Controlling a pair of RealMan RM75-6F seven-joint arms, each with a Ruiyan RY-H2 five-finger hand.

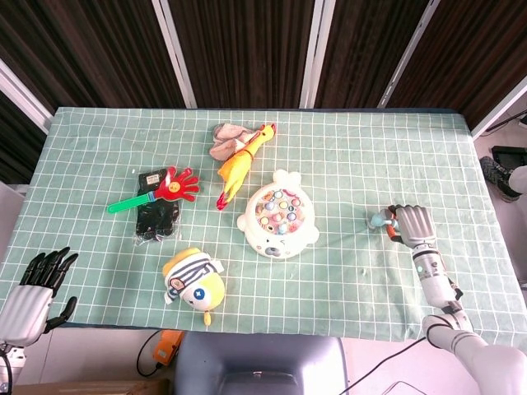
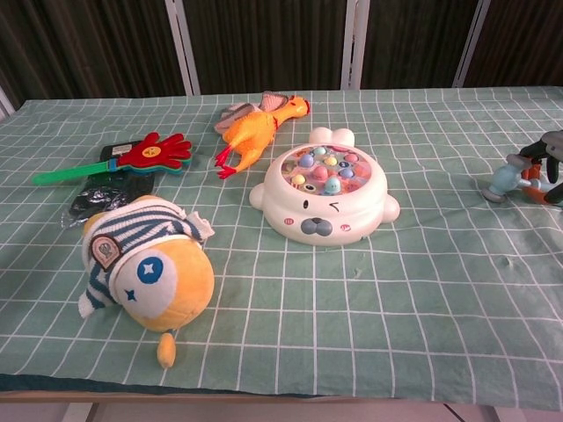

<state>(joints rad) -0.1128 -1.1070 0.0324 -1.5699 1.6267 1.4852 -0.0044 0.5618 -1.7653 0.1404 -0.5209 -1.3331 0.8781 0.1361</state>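
Table [image 1: 346, 156] under green checked cloth. Near back edge, centre: grey plush [image 1: 223, 141] touching rubber chicken [image 1: 240, 163]. Toward left edge: hand clapper [image 1: 161, 191] lying over black bagged item [image 1: 156, 211]. Centre: white fishing game toy [image 1: 280, 216]. Near front edge, left of centre: striped plush fish [image 1: 193, 283]. Toward right edge: small blue toy [image 1: 380, 220], the right hand [image 1: 414, 225] on it.

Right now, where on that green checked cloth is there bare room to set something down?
Bare cloth lies between the white fishing game and the right hand, which holds a small blue toy, and along the far edge behind them. It is crowded at left: rubber chicken, red clapper, black bundle, striped plush.
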